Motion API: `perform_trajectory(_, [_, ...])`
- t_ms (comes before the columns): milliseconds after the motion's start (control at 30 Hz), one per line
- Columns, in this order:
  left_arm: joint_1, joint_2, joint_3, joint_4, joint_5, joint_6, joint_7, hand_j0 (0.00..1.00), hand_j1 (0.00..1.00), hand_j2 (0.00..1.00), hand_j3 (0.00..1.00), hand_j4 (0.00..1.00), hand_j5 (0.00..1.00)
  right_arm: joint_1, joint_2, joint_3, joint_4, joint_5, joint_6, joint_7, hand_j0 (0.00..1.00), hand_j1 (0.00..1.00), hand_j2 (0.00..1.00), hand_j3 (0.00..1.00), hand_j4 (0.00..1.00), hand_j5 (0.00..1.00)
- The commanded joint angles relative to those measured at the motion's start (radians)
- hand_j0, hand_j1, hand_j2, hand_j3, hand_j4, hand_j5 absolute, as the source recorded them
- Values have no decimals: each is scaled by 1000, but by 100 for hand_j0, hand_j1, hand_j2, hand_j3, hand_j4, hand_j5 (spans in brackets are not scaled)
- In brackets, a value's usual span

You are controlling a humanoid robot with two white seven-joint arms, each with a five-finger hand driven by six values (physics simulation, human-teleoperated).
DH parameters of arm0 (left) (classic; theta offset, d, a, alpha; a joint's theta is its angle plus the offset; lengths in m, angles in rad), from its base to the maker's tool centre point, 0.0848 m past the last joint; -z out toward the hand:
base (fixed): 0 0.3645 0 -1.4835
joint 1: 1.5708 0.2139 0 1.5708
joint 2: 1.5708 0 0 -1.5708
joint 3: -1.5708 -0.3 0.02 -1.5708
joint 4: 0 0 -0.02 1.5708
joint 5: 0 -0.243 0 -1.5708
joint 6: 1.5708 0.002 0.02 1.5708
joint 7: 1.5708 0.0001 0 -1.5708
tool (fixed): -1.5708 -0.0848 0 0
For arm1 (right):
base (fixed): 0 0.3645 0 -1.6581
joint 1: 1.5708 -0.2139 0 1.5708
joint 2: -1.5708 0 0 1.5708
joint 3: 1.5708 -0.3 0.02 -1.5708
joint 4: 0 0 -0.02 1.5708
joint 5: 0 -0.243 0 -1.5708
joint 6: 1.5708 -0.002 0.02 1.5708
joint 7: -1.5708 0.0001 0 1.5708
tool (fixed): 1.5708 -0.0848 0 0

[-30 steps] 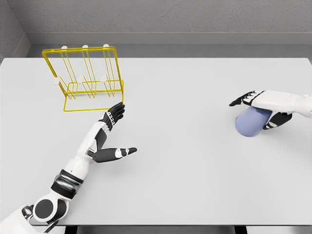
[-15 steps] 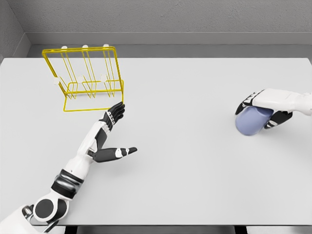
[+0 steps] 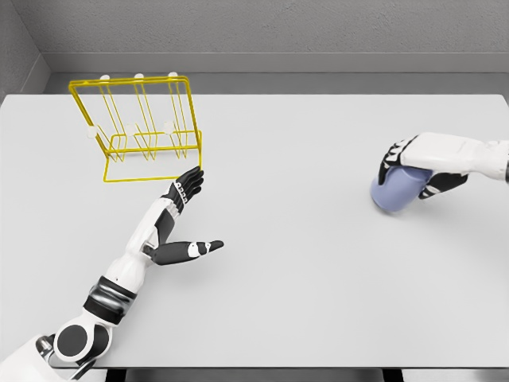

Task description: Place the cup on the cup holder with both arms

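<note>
Right hand (image 3: pixel 413 163) I see clamped on the lilac cup (image 3: pixel 395 192) at right; left hand (image 3: pixel 184 213) lies open on the bench (image 3: pixel 302 263).

No text, label, brand, number or sign can be read anywhere in the head view. The cup (image 3: pixel 395 192), at about 3 o'clock, the yellow wire cup holder (image 3: pixel 139 130), at about 10 o'clock, and the table (image 3: pixel 302 270) are all seen unmarked.

Tipped lavender cup (image 3: pixel 395 193), yellow holder (image 3: pixel 143 131)
</note>
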State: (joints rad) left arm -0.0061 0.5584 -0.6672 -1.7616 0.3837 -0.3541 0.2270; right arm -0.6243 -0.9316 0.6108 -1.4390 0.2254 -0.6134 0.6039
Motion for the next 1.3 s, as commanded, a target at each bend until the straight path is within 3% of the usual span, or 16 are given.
perform_trajectory(0, [0, 0, 0, -1, -2, 0, 0, 100, 100, 100, 100, 100, 100, -2, -1, 1, -44, -6, 3, 1, 53, 53, 53, 53, 53, 53])
perform_trajectory(433, [0, -2, 0, -1, -2, 0, 0, 100, 100, 100, 100, 100, 100, -64, 8, 72, -164, -3, 3, 7, 53, 53, 53, 53, 53, 53])
perform_trajectory(767, [3, -12, 0, -1, -2, 0, 0, 100, 100, 100, 100, 100, 100, -137, 37, 167, -187, -1, 3, 7, 53, 53, 53, 53, 53, 53])
perform_trajectory(1267, [11, -29, 0, -1, -2, -2, 0, 100, 100, 100, 100, 100, 100, -140, 57, 167, -207, 0, 3, 7, 53, 53, 53, 53, 53, 53])
